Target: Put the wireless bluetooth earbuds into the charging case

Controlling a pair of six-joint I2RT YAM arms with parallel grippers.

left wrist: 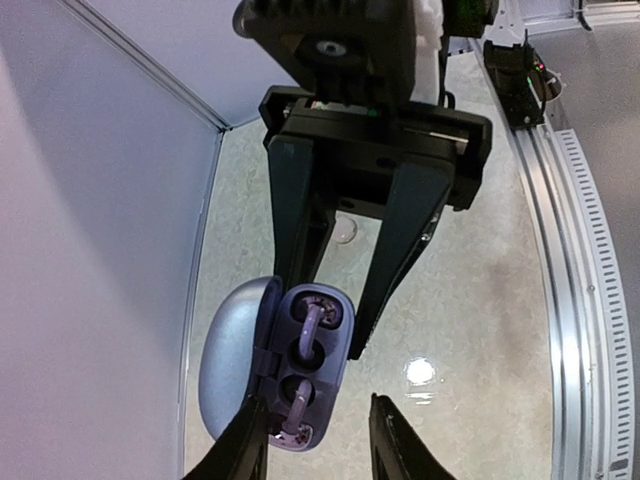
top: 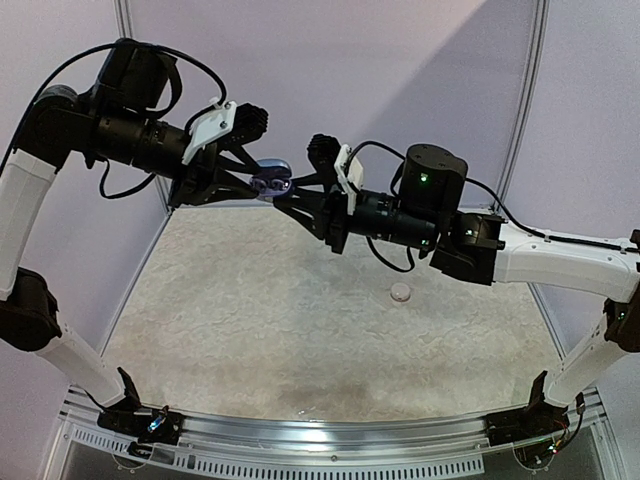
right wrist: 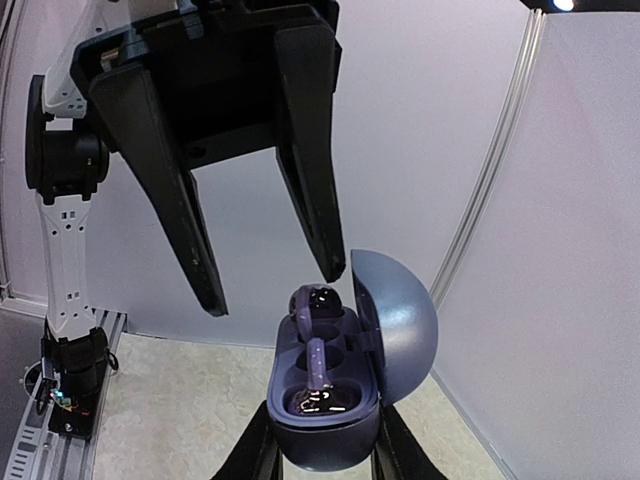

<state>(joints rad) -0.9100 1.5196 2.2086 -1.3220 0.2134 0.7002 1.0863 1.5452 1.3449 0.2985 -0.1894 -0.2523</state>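
Mid-air meeting: your right gripper (right wrist: 320, 445) is clamped on the blue-grey oval plastic charging case (right wrist: 290, 385), its domed lid (right wrist: 400, 330) swung open. Two dark, glossy wireless earbuds (right wrist: 318, 398) appear to lie inside, just above those fingers. Your left gripper (right wrist: 275, 288) hangs over the case, jaws apart and empty, one fingertip just beside the lid's edge. A nudge there could snap the lid onto an unseated bud, or twist the case loose and drop it to the pale table (top: 250, 310) below.

L claw (top: 261, 180) + R claw (top: 284, 194) meet mid-air at open case (top: 272, 172) | whitish round disc (top: 401, 292) on tbl (top: 250, 330)
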